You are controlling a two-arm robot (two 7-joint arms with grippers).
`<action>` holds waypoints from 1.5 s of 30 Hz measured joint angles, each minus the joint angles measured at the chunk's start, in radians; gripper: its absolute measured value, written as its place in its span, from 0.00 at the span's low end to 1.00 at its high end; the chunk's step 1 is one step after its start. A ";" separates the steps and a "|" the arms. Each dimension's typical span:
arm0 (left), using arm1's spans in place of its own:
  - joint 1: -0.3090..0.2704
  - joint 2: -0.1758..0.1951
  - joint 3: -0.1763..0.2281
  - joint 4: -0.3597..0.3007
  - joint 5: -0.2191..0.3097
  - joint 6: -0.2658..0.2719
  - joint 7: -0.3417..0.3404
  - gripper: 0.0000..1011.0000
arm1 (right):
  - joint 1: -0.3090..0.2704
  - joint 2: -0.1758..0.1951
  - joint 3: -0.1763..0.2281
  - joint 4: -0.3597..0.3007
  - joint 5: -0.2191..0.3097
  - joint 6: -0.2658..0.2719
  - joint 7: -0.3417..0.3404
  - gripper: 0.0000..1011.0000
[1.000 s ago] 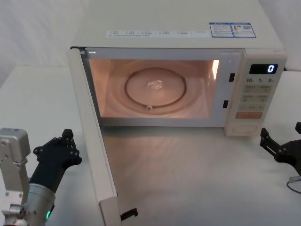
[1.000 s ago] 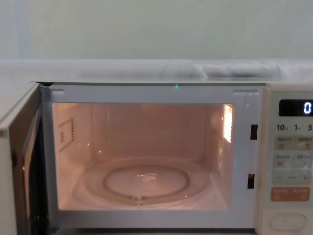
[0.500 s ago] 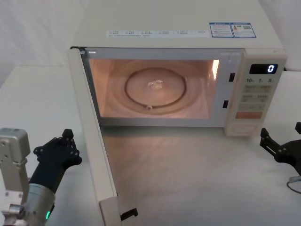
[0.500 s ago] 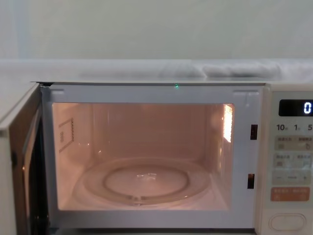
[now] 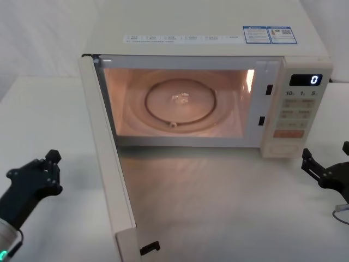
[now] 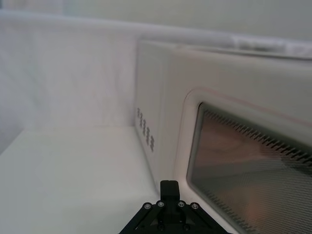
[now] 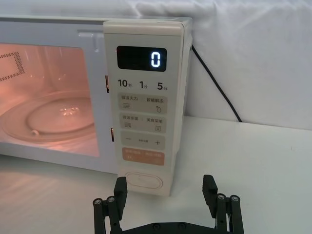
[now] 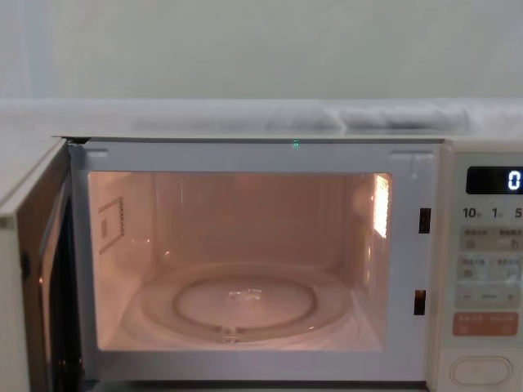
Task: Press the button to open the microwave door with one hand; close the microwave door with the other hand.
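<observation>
The microwave door point(image 5: 106, 164) stands swung wide open toward me, edge-on in the head view, and the lit cavity shows. In the left wrist view its outer face with the dark window point(image 6: 243, 156) is close ahead. My left gripper point(image 5: 46, 172) hovers over the table left of the door, apart from it, its fingers point(image 6: 169, 187) shut on nothing. The button point(image 7: 143, 181) is the wide pill-shaped key at the foot of the control panel. My right gripper point(image 7: 165, 187) is open just in front of the button and a little below it, not touching.
A glass turntable point(image 5: 180, 103) lies in the cavity. The display point(image 7: 155, 59) reads 0. A black cable point(image 7: 214, 83) runs behind the microwave at the right. White table point(image 5: 218, 207) lies in front; a white backdrop stands behind.
My left arm has drawn back to the left, away from the open door, and its silver forearm has left the head view. The right gripper and the door have not moved.
</observation>
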 joint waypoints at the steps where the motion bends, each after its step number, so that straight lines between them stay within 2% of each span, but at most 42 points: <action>1: 0.003 0.008 -0.006 -0.005 -0.008 0.000 -0.009 0.00 | 0.000 0.000 0.000 0.000 0.000 0.000 0.000 0.99; 7: 0.026 0.080 -0.027 -0.057 -0.053 -0.026 -0.104 0.00 | 0.000 0.000 0.000 0.000 0.000 0.000 0.000 0.99; 16: 0.053 0.188 -0.020 -0.136 -0.063 -0.090 -0.234 0.00 | 0.000 0.000 0.000 0.000 0.000 0.000 0.000 0.99; 22: 0.051 0.235 -0.005 -0.160 -0.083 -0.101 -0.282 0.00 | 0.000 0.000 0.000 0.000 0.000 0.000 0.000 0.99; 28: 0.015 0.255 0.030 -0.162 -0.102 -0.092 -0.294 0.00 | 0.000 0.000 0.000 0.000 0.000 0.000 0.000 0.99; 36: -0.097 0.264 0.138 -0.119 -0.115 -0.023 -0.279 0.00 | 0.000 0.000 0.000 0.000 0.000 0.000 0.000 0.99; 39: -0.150 0.259 0.202 -0.094 -0.105 0.014 -0.259 0.00 | 0.000 0.000 0.000 0.000 0.000 0.000 0.000 0.99; 44: -0.206 0.245 0.277 -0.064 -0.084 0.048 -0.236 0.00 | 0.000 0.000 0.000 0.000 0.000 0.000 0.000 0.99; 45: -0.231 0.233 0.315 -0.053 -0.075 0.061 -0.223 0.00 | 0.000 0.000 0.000 0.000 0.000 0.000 0.000 0.99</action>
